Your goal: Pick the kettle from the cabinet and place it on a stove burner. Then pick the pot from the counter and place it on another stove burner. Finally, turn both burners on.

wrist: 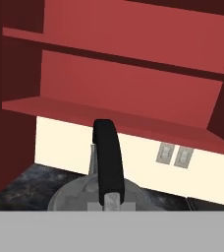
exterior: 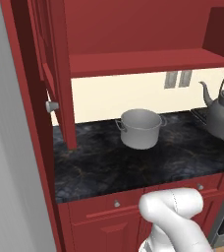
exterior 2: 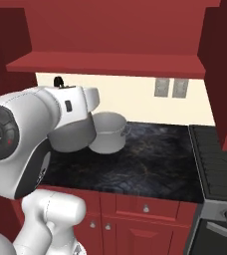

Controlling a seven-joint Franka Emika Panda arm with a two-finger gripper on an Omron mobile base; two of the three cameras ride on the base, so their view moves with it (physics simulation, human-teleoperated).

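Note:
The grey kettle (exterior: 223, 112) hangs in the air in front of the counter (exterior: 133, 165), at the right edge of the left base view. In the hand view its black arched handle (wrist: 107, 160) rises straight up from the lid. My gripper (wrist: 108, 202) is shut on that handle, and its fingertips are hidden at the bottom edge. In the right base view my arm covers most of the kettle (exterior 2: 71, 135). The silver pot (exterior: 141, 128) stands upright on the counter below the open cabinet (exterior: 148, 61). The stove burners (exterior 2: 219, 159) lie to the right.
The cabinet door (exterior: 61, 74), with its round knob (exterior: 51, 105), stands open at the left and reaches down near the counter. The cabinet's other door stands open by the stove. Red drawers (exterior: 116, 203) run below the counter. Two wall outlets (exterior 2: 170, 87) sit behind it.

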